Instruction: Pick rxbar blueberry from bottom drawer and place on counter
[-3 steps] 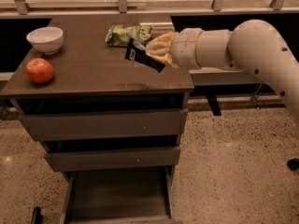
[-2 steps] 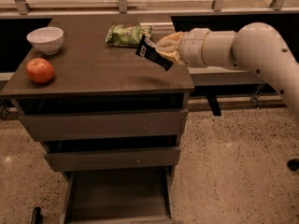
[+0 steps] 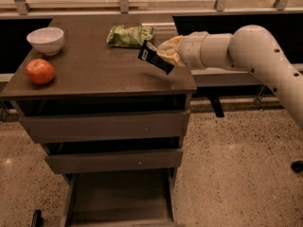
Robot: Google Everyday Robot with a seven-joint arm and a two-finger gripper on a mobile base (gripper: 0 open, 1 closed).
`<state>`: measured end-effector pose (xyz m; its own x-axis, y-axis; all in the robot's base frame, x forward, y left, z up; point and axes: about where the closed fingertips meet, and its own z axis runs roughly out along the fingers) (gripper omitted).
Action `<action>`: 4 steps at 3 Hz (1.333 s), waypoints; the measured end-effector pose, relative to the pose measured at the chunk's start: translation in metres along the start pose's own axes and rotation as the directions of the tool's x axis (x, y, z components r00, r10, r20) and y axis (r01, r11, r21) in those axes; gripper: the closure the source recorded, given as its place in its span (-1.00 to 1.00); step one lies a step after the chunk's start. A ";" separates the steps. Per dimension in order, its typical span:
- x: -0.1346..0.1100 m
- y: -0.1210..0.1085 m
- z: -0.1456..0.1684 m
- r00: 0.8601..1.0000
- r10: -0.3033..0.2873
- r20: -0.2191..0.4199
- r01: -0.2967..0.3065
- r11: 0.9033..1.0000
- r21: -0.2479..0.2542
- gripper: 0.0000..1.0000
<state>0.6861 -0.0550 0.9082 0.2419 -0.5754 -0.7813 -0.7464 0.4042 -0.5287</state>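
Nearest, the bottom drawer [image 3: 118, 202] stands pulled open, with no bar visible in its tray. Above it is the counter [image 3: 94, 65], with a red apple [image 3: 40, 71] at front left. Over its right part the gripper [image 3: 165, 58], reaching in from the right, is opening to let go of one end of the rxbar blueberry [image 3: 154, 57], which is tilted. For the placing step, go on parting the fingers so that the bar comes to lie flat on bare counter, stopping short of the green chip bag [image 3: 129, 35] just behind. A white bowl [image 3: 46, 39] sits far left.
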 end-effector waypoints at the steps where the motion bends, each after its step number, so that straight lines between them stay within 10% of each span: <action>1: -0.001 0.001 0.002 1.000 0.000 0.001 0.000 1.000 -0.003 -0.46; 2: -0.002 0.003 0.004 1.000 -0.001 0.003 0.001 1.000 -0.007 -0.92; 4: -0.002 0.003 0.004 1.000 -0.001 0.004 0.001 1.000 -0.009 -1.00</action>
